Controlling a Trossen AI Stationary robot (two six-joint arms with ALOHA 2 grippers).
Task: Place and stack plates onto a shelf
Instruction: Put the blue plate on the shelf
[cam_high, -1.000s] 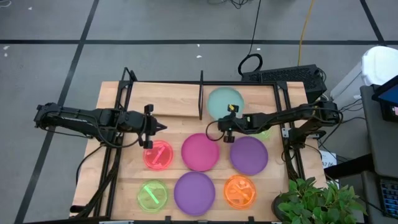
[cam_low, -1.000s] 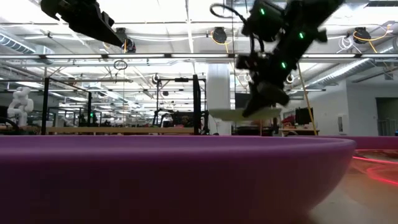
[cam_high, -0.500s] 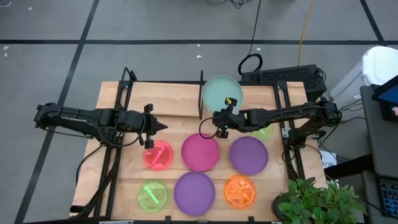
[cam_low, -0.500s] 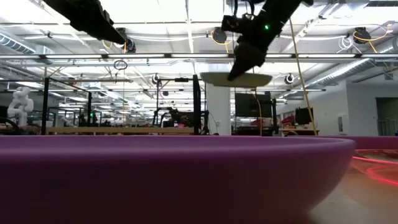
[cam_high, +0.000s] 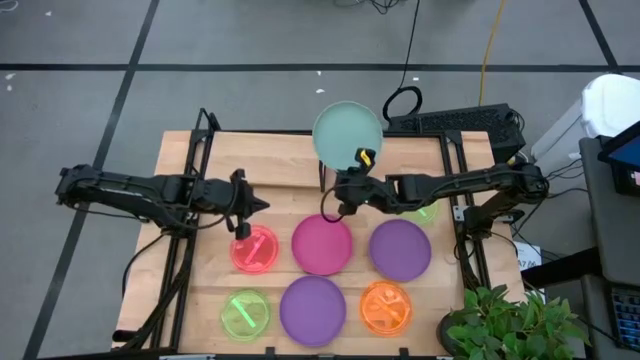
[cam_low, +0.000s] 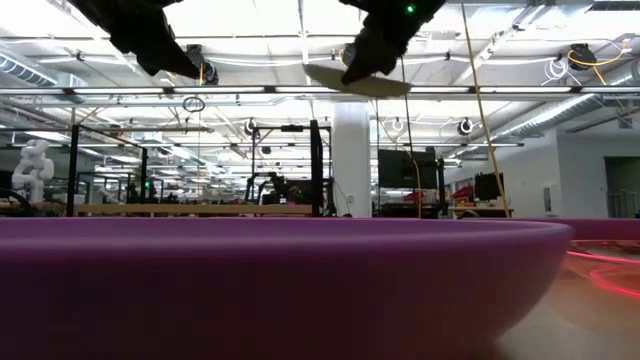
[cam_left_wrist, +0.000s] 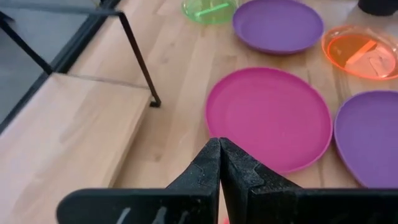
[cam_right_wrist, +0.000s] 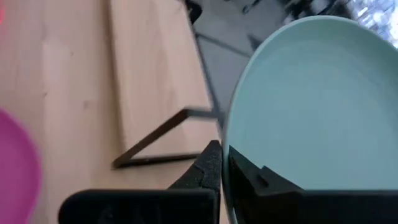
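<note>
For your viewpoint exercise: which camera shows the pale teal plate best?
The high view: the pale teal plate shows as a full disc. The right wrist view crops it; the low view gives it edge-on; the left wrist view misses it.

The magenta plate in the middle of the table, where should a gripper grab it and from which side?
Probably by its raised rim. The magenta plate lies flat on the table, so pinch the edge nearest the shelf, where bare wood shows; purple plates crowd its other sides.

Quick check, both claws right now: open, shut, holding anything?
Left claw: shut, empty, above the table beside the red plate.
Right claw: shut on the pale teal plate, lifted high.
</note>
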